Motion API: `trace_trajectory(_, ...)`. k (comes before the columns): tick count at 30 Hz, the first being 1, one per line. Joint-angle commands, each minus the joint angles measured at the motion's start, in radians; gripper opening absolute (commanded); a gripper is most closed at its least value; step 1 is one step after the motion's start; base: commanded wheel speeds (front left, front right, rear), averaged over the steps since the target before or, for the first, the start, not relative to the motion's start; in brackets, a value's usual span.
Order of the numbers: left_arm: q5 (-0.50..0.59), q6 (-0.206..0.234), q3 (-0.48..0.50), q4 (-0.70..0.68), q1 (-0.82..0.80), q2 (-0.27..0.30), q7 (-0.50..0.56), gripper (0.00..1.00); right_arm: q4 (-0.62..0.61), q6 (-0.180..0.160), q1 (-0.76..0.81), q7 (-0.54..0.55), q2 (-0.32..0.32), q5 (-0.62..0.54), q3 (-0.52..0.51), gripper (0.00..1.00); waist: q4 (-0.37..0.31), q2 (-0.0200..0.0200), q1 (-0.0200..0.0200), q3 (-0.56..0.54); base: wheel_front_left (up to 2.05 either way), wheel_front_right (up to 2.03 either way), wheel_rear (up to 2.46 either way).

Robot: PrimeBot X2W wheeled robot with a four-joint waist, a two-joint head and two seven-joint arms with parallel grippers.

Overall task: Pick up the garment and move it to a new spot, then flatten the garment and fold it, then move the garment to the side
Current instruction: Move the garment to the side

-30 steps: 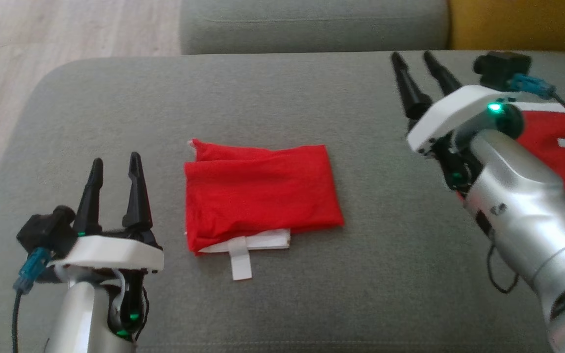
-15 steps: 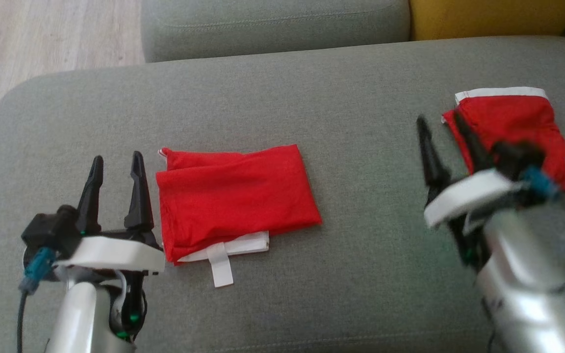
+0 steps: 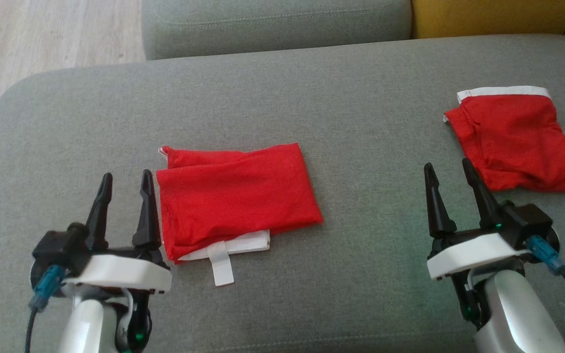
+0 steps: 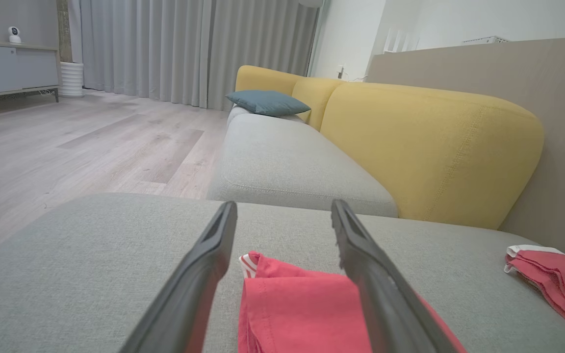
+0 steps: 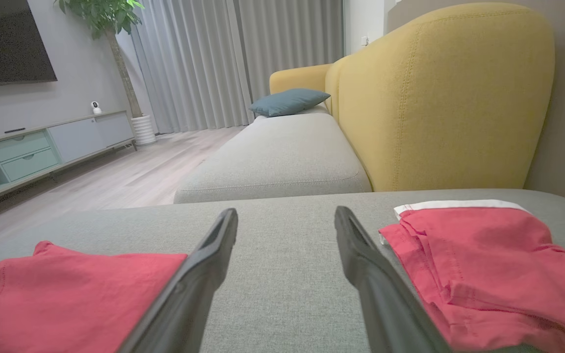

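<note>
With left tool (image 3: 127, 174) and right tool (image 3: 447, 163) spread wide and empty, approach the centre garment (image 3: 236, 196) low. Pinch its left edge through every layer.

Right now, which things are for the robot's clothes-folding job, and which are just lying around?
For the job:
folded red cloth garment with a white band, mid-seat
second folded red cloth garment, off to the right
left gripper, open
right gripper, open
grey fabric sofa seat under them

Just lying about:
blue-grey cushion
yellow sofa backrest
potted green plant
pale low cabinet
</note>
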Motion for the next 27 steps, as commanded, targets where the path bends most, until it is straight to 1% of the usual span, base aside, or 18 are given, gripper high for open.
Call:
trace_trajectory(1, 0.004, 0.005, 0.022, -0.039, -0.028, 0.01, -0.005, 1.0, -0.047, -0.001, -0.01, -0.011, 0.008, 0.007, 0.025, 1.0, 0.002, 0.0, 0.0, 0.002, 0.0, 0.0, 0.0)
trace_trajectory(5, 0.002, -0.001, 0.01, -0.03, -0.038, 0.01, -0.005, 1.0, -0.057, -0.001, -0.011, -0.009, 0.008, 0.02, 0.032, 1.0, 0.016, 0.0, 0.0, 0.007, 0.0, 0.0, 0.0)
trace_trajectory(12, -0.009, -0.007, -0.02, -0.016, -0.07, 0.01, -0.005, 1.0, 0.001, -0.001, -0.067, 0.11, 0.009, 0.161, 0.123, 1.0, 0.094, 0.0, 0.0, 0.041, 0.0, 0.0, 0.0)
trace_trajectory(16, -0.013, -0.005, -0.037, -0.007, -0.081, 0.01, -0.005, 1.0, 0.064, -0.001, -0.111, 0.182, 0.009, 0.251, 0.153, 1.0, 0.147, 0.0, 0.0, 0.061, 0.0, 0.0, 0.0)
trace_trajectory(17, -0.013, -0.005, -0.037, -0.007, -0.081, 0.01, -0.005, 1.0, 0.064, -0.001, -0.111, 0.182, 0.009, 0.251, 0.153, 1.0, 0.147, 0.0, 0.0, 0.061, 0.0, 0.0, 0.0)
trace_trajectory(22, -0.017, -0.005, -0.048, 0.003, -0.092, 0.01, -0.005, 1.0, 0.17, -0.001, -0.181, 0.242, 0.009, 0.317, 0.179, 1.0, 0.203, 0.0, 0.0, 0.084, 0.0, 0.0, 0.0)
trace_trajectory(27, -0.022, -0.005, -0.055, 0.009, -0.099, 0.01, -0.005, 1.0, 0.284, -0.001, -0.242, 0.288, 0.009, 0.386, 0.204, 1.0, 0.246, 0.0, 0.0, 0.101, 0.0, 0.0, 0.0)
